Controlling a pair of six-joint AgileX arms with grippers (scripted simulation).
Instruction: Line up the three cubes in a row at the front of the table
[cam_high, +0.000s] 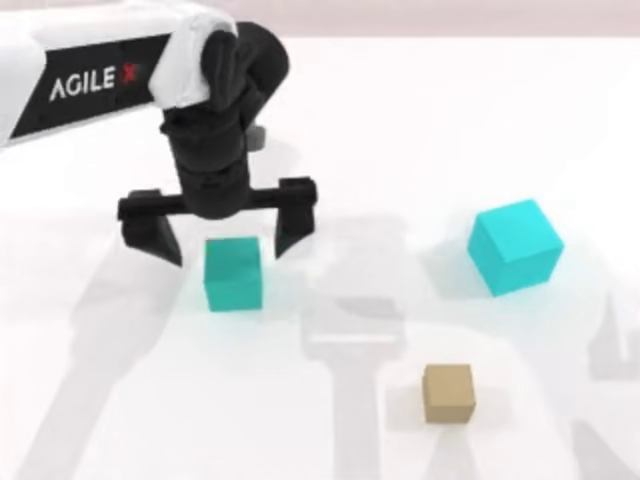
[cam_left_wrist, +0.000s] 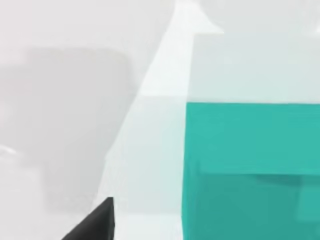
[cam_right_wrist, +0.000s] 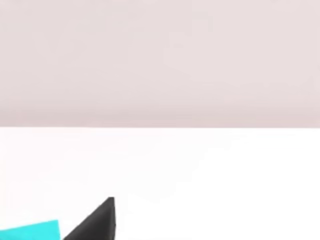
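Observation:
My left gripper (cam_high: 228, 238) hangs open just behind the teal cube (cam_high: 233, 273), with its two black fingers spread wider than the cube. In the left wrist view the teal cube (cam_left_wrist: 250, 170) looms close, beside one dark fingertip (cam_left_wrist: 97, 222). The larger cyan cube (cam_high: 515, 246) sits at the right. The small tan-brown cube (cam_high: 448, 392) lies nearer the front, between the other two. My right arm is outside the top view. Its gripper (cam_right_wrist: 150, 236) is open, showing one dark fingertip (cam_right_wrist: 100, 222) beside a corner of the cyan cube (cam_right_wrist: 30, 232).
The white table (cam_high: 120, 400) runs to a pale pinkish strip (cam_high: 450, 15) along its far edge. The left arm's white link (cam_high: 90, 80) reaches in from the far left. Arm shadows fall across the front of the table.

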